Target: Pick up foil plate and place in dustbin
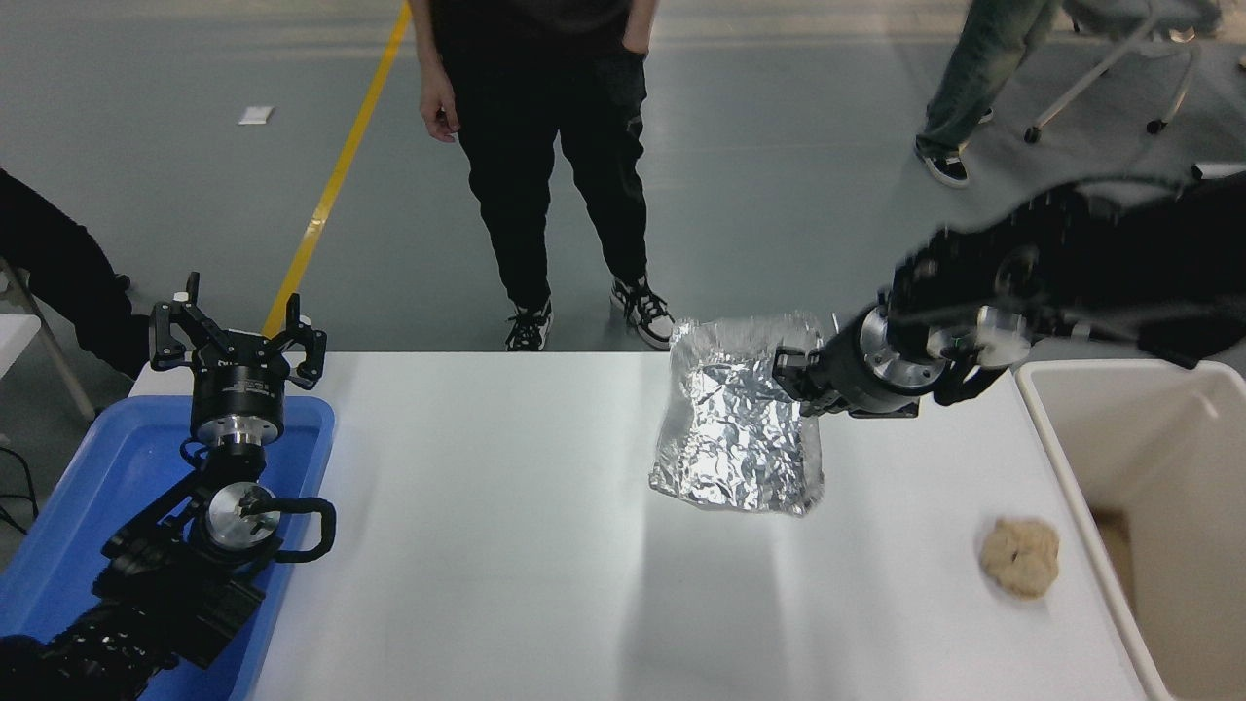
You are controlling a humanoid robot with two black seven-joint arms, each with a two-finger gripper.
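The foil plate (735, 428), a shiny crinkled silver tray, hangs lifted above the white table (506, 545), tilted with its inside toward the camera. My right gripper (790, 382) is shut on the plate's right rim and holds it in the air. The right arm comes in from the right edge, blurred by motion. The cream dustbin (1149, 458) stands at the table's right end, to the right of the gripper. My left gripper (237, 336) is open and parked upright at the lower left, above the blue tray.
A crumpled tan paper ball (1019, 557) lies on the table near the dustbin. A blue tray (88, 487) sits at the left edge under the left arm. A person in black (545, 146) stands at the far side; another person's legs show at the top right.
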